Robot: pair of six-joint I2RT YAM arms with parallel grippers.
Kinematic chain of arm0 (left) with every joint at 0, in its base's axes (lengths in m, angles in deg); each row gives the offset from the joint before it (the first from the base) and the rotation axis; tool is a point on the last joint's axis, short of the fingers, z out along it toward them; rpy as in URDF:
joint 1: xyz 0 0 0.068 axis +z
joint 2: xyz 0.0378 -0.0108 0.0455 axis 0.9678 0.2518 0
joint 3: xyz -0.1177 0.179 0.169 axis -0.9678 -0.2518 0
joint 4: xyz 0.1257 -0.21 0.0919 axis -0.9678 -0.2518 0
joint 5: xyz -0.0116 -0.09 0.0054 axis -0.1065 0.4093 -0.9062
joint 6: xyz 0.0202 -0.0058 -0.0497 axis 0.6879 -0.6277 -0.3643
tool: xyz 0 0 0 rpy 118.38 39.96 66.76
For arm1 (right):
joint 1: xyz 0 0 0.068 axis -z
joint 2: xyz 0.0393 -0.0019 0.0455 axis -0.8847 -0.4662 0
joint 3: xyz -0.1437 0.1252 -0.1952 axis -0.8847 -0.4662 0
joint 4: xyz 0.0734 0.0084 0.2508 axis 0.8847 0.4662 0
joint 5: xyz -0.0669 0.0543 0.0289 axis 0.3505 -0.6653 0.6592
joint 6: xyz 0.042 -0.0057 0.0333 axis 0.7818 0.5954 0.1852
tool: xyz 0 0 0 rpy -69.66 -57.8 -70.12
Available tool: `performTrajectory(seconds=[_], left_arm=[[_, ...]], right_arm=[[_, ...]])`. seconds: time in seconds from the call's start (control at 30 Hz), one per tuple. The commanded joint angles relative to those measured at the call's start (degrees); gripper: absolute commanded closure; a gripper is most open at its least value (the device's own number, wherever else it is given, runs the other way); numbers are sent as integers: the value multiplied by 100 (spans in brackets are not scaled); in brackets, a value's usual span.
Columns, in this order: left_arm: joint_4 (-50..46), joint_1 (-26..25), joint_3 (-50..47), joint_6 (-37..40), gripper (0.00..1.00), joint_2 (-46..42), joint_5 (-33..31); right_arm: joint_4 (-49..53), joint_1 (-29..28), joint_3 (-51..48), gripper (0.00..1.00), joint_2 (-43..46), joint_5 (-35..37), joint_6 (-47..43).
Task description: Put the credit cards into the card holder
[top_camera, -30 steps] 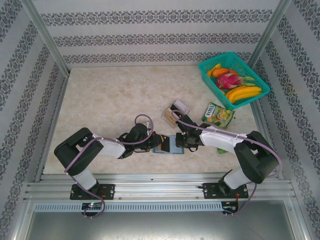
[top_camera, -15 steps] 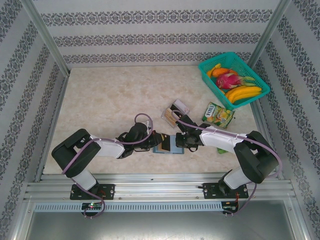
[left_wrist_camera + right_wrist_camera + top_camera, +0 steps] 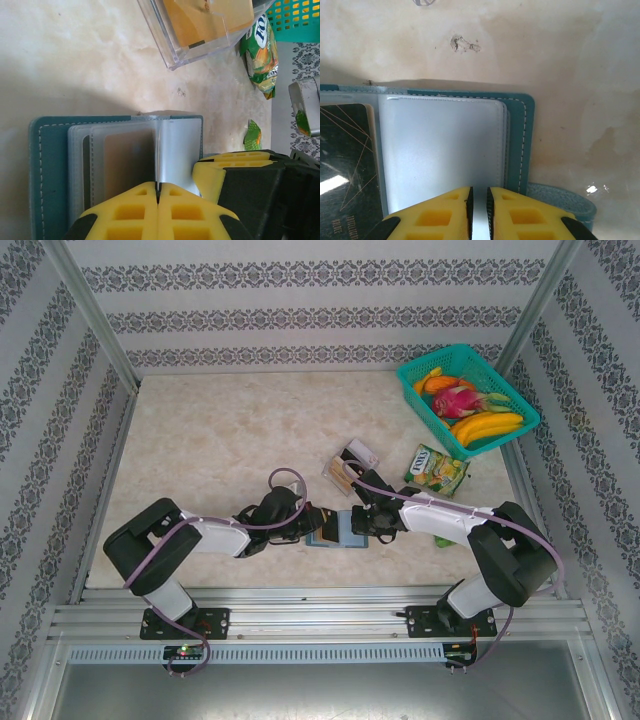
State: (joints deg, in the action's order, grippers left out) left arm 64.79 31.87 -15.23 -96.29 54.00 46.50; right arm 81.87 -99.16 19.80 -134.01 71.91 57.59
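Note:
The teal card holder [image 3: 338, 531] lies open on the table between both arms. Its clear sleeves fan out in the left wrist view, where the card holder [image 3: 50, 165] has a tan card [image 3: 127, 160] in one sleeve. My left gripper [image 3: 158, 192] is shut on the edge of one upright clear sleeve. A black card [image 3: 342, 165] sits in a left-hand sleeve. My right gripper [image 3: 479, 200] is closed to a narrow gap on the frosted sleeves of the card holder's [image 3: 520, 135] right half. Another tan-gold card [image 3: 205, 17] lies in the clear tray [image 3: 200, 52].
The clear tray [image 3: 350, 464] stands just beyond the wallet. A green-yellow snack packet [image 3: 436, 468] lies to the right of it. A teal basket [image 3: 467, 400] of fruit fills the back right corner. Bare marble-like tabletop [image 3: 220, 440] stretches left and back.
The left arm's rear links shifted slightly. Both grippers and the wallet stay where they were.

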Motion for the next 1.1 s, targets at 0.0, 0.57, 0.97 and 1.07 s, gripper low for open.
performTrajectory(seconds=[0.0,0.57,0.97,1.07], left_arm=[[-173,-101,92,142,100,-34,-70],[590,-127,179,-54,100,435,308],[859,-123,165,-154,100,418,488],[774,-127,184,-162,100,336,514]], right_arm=[[120,30,-93,81,-122,164,-50],[98,30,-114,82,-156,146,-47],[126,30,-130,81,-148,179,-63],[134,30,-135,81,-138,195,-61]])
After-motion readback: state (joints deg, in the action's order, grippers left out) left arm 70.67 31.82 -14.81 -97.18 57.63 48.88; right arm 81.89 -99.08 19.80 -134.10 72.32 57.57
